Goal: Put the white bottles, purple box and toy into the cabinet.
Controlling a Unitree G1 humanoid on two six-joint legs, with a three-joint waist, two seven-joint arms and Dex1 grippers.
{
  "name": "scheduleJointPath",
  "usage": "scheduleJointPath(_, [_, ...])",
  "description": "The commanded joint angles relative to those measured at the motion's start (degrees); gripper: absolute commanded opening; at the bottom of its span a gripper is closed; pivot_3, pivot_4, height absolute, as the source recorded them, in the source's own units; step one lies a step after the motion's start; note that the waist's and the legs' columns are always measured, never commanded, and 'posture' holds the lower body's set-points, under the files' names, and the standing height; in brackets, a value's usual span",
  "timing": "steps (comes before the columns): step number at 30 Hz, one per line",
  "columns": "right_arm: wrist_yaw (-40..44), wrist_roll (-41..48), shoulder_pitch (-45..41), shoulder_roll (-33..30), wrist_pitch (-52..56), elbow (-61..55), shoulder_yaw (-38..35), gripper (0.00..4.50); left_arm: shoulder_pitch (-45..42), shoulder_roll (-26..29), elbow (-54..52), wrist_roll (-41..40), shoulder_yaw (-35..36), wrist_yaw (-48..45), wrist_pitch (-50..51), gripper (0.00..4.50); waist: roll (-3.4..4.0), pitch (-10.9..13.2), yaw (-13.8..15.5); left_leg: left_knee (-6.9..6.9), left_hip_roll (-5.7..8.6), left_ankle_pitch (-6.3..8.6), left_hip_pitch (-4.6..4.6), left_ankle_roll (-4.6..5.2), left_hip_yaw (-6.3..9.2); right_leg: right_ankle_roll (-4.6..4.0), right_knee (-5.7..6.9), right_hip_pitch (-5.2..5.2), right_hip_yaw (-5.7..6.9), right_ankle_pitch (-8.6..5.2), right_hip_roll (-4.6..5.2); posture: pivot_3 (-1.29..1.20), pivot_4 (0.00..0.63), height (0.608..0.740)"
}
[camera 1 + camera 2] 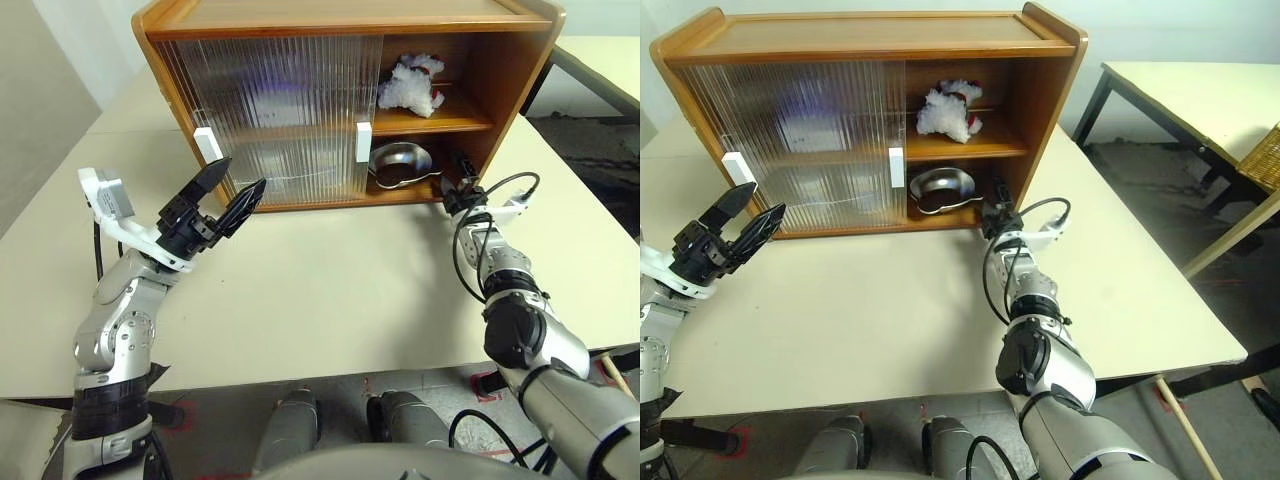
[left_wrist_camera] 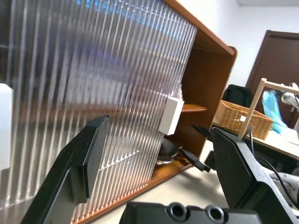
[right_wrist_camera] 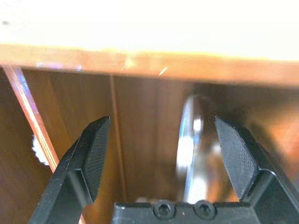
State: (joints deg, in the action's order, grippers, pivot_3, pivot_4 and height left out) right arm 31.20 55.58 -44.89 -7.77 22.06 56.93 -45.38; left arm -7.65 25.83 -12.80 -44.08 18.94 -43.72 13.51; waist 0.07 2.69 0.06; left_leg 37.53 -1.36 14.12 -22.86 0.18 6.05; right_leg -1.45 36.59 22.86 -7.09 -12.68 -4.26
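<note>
a: from the head views, what is seen of the toy?

b: it is found lying on the upper shelf in the open right half of the cabinet, above a steel bowl on the bottom shelf. it would be judged light, soft and easily squashed; it is best taken around the body, not by its fluff. the bottles and purple box cannot be made out.

a: and the grippers there?

b: the left gripper is held up before the ribbed sliding doors, jaws spread wide, nothing between them. the right gripper is placed at the mouth of the lower compartment, beside the bowl.

a: the left wrist view?

b: the left fingers are shown wide apart, facing the ribbed door and a white handle.

a: the right wrist view?

b: the right fingers are seen wide and empty, pointed into the wooden interior; the bowl's shiny rim is seen between them, untouched.
</note>
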Motion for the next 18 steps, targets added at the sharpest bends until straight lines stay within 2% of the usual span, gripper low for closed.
scheduleJointPath(1, [-1.6, -0.5, 3.1, -0.5, 4.4, -6.7, 2.2, 4.47, -0.3, -0.2, 1.3, 0.9, -0.6, -0.7, -0.4, 4.50, 0.00, 0.0, -0.2, 0.03, 0.00, 0.00, 0.01, 0.00, 0.00, 0.00, 0.04, 0.00, 0.00, 0.00, -0.01, 0.01, 0.062, 0.740])
scheduleJointPath(4, [-1.7, -1.1, 6.6, -1.0, 8.7, -12.8, 4.8, 4.47, -0.5, -0.2, 1.7, 1.0, -0.8, -0.9, -0.6, 4.50, 0.00, 0.0, -0.5, 0.14, -0.02, -0.01, 0.03, 0.02, 0.01, -0.01, 0.10, -0.03, 0.00, -0.02, -0.05, 0.01, 0.059, 0.740])
scheduleJointPath(11, [3.3, -5.3, 15.7, -2.9, 15.8, -30.1, 17.1, 4.47, -1.3, -0.1, 2.5, 1.1, -0.9, -1.3, -1.0, 4.50, 0.00, 0.0, -0.9, 0.29, 0.01, -0.08, 0.09, 0.10, 0.01, 0.03, 0.13, -0.14, -0.03, -0.03, -0.10, 0.00, 0.055, 0.740])
scheduleJointPath(16, [11.5, -15.3, 22.3, -6.6, 11.9, -46.9, 33.5, 4.47, -1.1, 0.1, 2.5, 1.0, -0.7, -1.3, -0.9, 4.50, -0.01, 0.0, -1.2, 0.33, 0.06, -0.13, 0.16, 0.15, 0.02, 0.20, 0.12, -0.24, -0.03, -0.08, -0.11, 0.00, 0.057, 0.740])
scheduleJointPath(18, [14.2, -20.4, 24.1, -8.2, 7.8, -51.8, 39.9, 4.47, -1.1, 0.1, 2.5, 1.0, -0.7, -1.3, -0.9, 4.50, -0.02, 0.0, -1.5, 0.33, 0.06, -0.13, 0.20, 0.15, 0.03, 0.56, 0.12, -0.28, -0.03, -0.29, -0.13, 0.00, 0.057, 0.740])
